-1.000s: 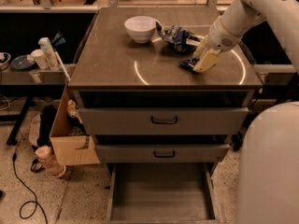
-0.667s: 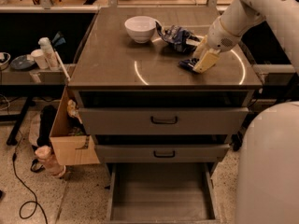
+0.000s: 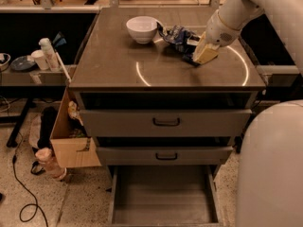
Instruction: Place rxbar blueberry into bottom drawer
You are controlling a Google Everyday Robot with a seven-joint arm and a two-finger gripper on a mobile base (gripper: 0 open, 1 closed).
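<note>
Snack bar (image 3: 189, 58), what shows of it, is a small flat dark navy strip; any lettering on it is too small to read. It lies on the right half of the desk (image 3: 118, 65), just in front of a crumpled blue-and-white chip bag (image 3: 176, 34). The cream-coloured gripper (image 3: 205, 52) covers its right end. The gripper reaches down from the white arm (image 3: 236, 11) at the upper right and sits right at the bar. It is closed.

A white bowl (image 3: 142, 28) stands left of the bag, near the back of the desk. The desk top is smooth brownish grey and carries two curved streaks of reflected light. Below it are two grey drawers with black handles (image 3: 166, 122). The bottom drawer (image 3: 163, 197) is pulled out, with a plain grey floor and nothing in it.

An open cardboard box (image 3: 71, 143) leans against the desk's left side. Beyond it a low shelf (image 3: 28, 74) holds cups and a bottle. A black cable (image 3: 21, 193) trails across the speckled floor (image 3: 80, 202). The robot's white body (image 3: 272, 169) fills the lower right.
</note>
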